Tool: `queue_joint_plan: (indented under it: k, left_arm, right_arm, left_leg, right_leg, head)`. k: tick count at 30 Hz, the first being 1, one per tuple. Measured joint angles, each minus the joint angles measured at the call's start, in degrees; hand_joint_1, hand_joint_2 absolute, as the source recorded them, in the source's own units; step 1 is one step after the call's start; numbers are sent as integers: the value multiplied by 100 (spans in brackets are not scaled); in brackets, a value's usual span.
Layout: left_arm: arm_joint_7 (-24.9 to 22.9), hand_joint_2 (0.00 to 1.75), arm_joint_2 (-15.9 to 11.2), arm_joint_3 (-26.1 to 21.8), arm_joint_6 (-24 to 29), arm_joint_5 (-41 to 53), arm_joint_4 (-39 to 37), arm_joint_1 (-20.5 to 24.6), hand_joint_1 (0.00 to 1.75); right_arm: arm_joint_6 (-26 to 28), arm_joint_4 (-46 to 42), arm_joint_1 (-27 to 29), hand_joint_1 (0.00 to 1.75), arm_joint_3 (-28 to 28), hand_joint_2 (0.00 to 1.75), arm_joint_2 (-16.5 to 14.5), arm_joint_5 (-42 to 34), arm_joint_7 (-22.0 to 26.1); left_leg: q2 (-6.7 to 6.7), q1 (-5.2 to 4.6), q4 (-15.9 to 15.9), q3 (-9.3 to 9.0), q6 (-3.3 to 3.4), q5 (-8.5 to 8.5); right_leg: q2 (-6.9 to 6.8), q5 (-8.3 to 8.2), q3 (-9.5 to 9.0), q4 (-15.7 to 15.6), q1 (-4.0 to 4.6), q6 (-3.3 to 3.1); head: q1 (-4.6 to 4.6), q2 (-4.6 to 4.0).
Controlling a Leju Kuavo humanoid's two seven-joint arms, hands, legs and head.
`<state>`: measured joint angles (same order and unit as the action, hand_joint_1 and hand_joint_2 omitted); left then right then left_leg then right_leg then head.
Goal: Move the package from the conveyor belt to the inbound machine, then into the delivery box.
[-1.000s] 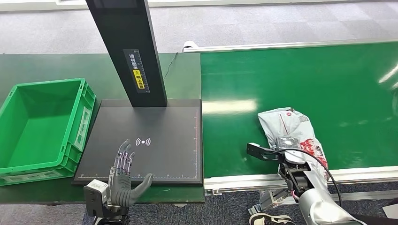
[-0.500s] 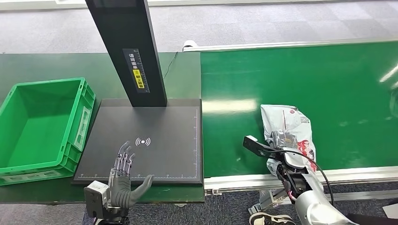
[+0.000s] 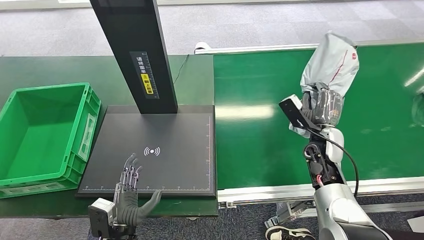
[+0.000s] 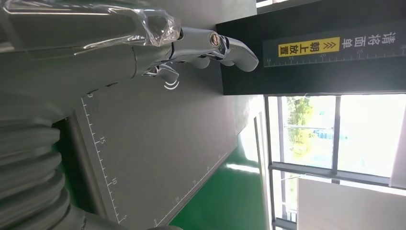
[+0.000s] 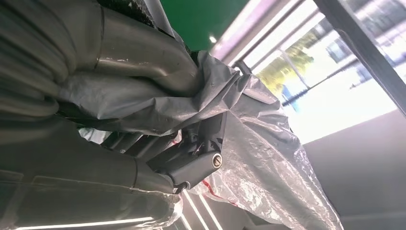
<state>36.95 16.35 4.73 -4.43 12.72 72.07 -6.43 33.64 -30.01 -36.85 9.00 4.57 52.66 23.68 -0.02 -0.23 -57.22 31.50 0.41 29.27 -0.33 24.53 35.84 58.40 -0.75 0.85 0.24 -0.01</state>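
The right hand [image 3: 324, 106] is up above the green belt [image 3: 260, 150], its fingers clenched around a grey bag [image 3: 332, 62] that stands crumpled above the fist. The bag is lifted clear of the belt, with red marks showing on its top edge. In the right wrist view the grey plastic [image 5: 268, 158] bunches around the fingers [image 5: 191, 165].

The left hand [image 3: 131, 197] sits low at the near edge of the black scanner pad [image 3: 175, 135], palm spread, fingers apart and holding nothing. Its fingertips [image 4: 225, 45] reach over the pad's near part, close to the white wave mark [image 3: 152, 151]. A dark post [image 3: 135, 55] with a yellow label rises from the pad's far side. Just left of the pad sits a green crate [image 3: 30, 175]; the belt lies to the pad's right.
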Motion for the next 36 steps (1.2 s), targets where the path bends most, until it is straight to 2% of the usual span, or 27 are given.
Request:
queue_joint_plan:
  k: [4, 8, 11, 14, 19, 24, 27, 36]
  left_arm:
    - [23, 175, 0, 1, 52, 1, -12, -3, 0]
    - [30, 175, 1, 1, 79, 1, -25, -1, 0]
    - [33, 175, 9, 1, 81, 18, -26, 10, 0]
    - [36, 175, 15, -1, 75, 35, -27, 18, 0]
    - [36, 175, 15, -3, 64, 43, -28, 18, 0]
    - [36, 175, 15, -2, 42, 56, -29, 27, 0]
    - [36, 175, 15, -1, 45, 60, -30, 30, 0]
    - [40, 175, 13, -1, 79, 60, -59, 31, 0]
  right_arm:
    - [-505, -592, 145, 175, 87, 175, -209, -911, 636]
    - [-1710, -1123, 416, 175, -172, 175, -527, -1556, 858]
    - [-2458, -1348, 673, 175, -688, 175, -816, -2008, 1031]
    - [-2538, -1444, 824, 175, -1191, 175, -976, -2304, 1069]
    - [-2709, -1537, 853, 175, -1655, 175, -1001, -2656, 1064]
    - [-3883, -1451, 821, 175, -2156, 175, -1233, -3106, 1263]
    - [-4359, -1252, 699, 175, -2486, 175, -1439, -3551, 1512]
    - [-4548, -941, 540, 175, -2834, 175, -1600, -3812, 1628]
  left_leg:
    - [1, 1, 1, -1, -1, 0]
    - [6, 5, 2, -1, -2, 0]
    - [11, 9, 2, -3, -3, 0]
    - [-1, 9, 2, 2, -7, -4]
    - [4, 5, 2, 6, -7, -5]
    - [7, 6, 2, 9, -9, -4]
    - [5, 10, 2, 10, -11, -5]
    - [6, 14, 1, 10, -12, -6]
  right_leg:
    - [2, 0, 2, 0, 1, 0]
    - [5, 0, 3, 1, 4, -1]
    - [11, -1, 7, 2, 8, -3]
    - [-1, 0, 10, 2, 9, -3]
    - [1, -1, 9, 2, 4, -3]
    - [5, -1, 15, 2, 5, -3]
    - [3, -1, 19, 3, 12, -4]
    - [3, -1, 15, 3, 13, -4]
  head:
    - [-1, -1]
    - [1, 0]
    - [-2, -1]
    - [-1, 0]
    - [1, 0]
    - [-1, 1]
    - [-1, 0]
    - [1, -1]
